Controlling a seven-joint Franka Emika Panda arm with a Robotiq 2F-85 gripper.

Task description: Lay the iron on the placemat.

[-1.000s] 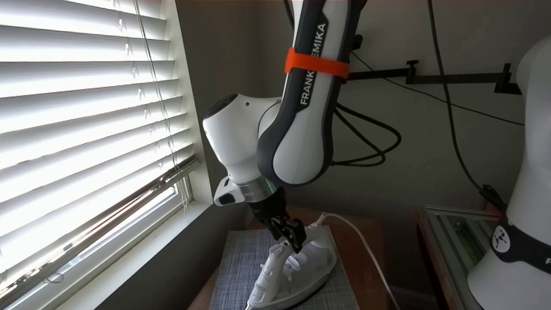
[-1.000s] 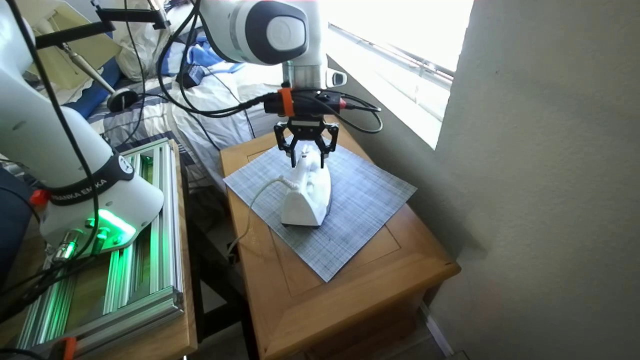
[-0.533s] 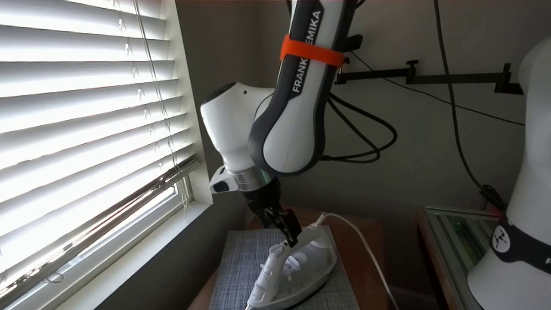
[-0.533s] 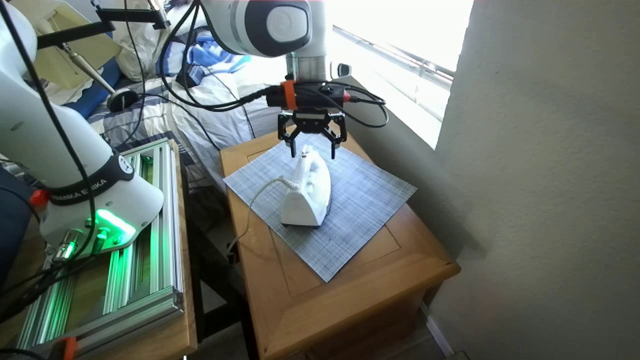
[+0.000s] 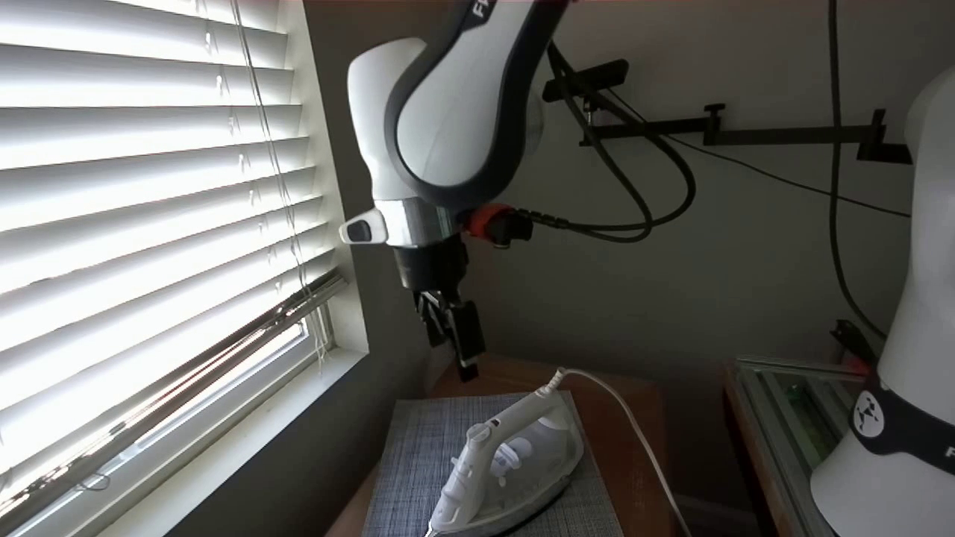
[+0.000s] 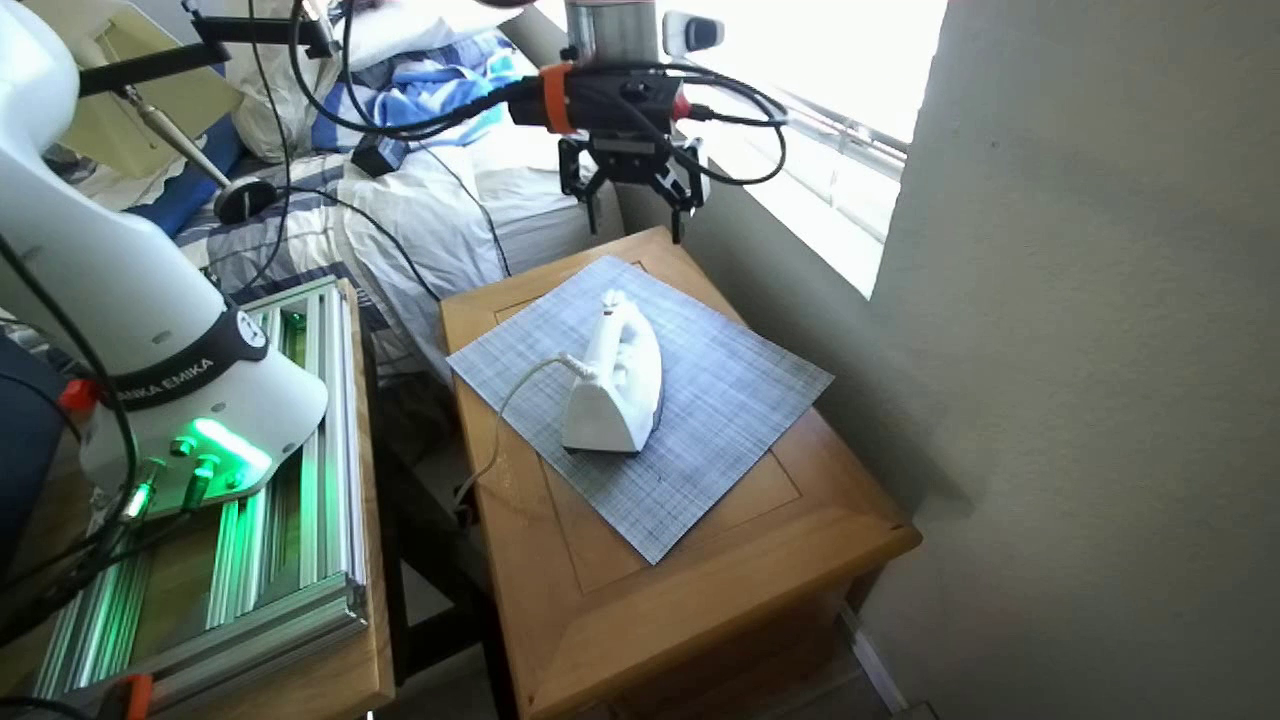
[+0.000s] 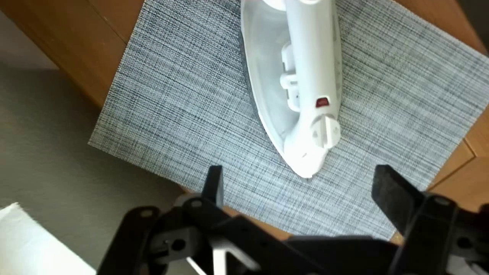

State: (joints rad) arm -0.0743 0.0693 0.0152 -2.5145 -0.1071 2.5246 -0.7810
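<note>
The white and pale grey iron [image 5: 533,466] rests soleplate down on the grey-blue placemat [image 5: 414,462]. Both also show in an exterior view, the iron [image 6: 608,400] inside the mat's [image 6: 725,400] edges. In the wrist view the iron [image 7: 315,68] points its nose toward the gripper, with the checked mat [image 7: 179,99] around it; its rear end is cut off at the top. My gripper [image 7: 298,175] is open, with nothing between its fingers. In both exterior views the gripper [image 5: 455,359] [image 6: 634,233] hangs well above the iron and apart from it, beyond its nose.
The mat lies on a brown wooden table [image 6: 620,640]. A white cord [image 6: 503,410] runs from the iron over the table's edge. A window with blinds [image 5: 149,224] and its sill stand close beside the arm. A bed [image 6: 420,230] and the robot's base [image 6: 200,420] flank the table.
My open gripper has risen from around the iron's handle, up and away toward the window side, and turned more upright. The iron and placemat have not moved.
</note>
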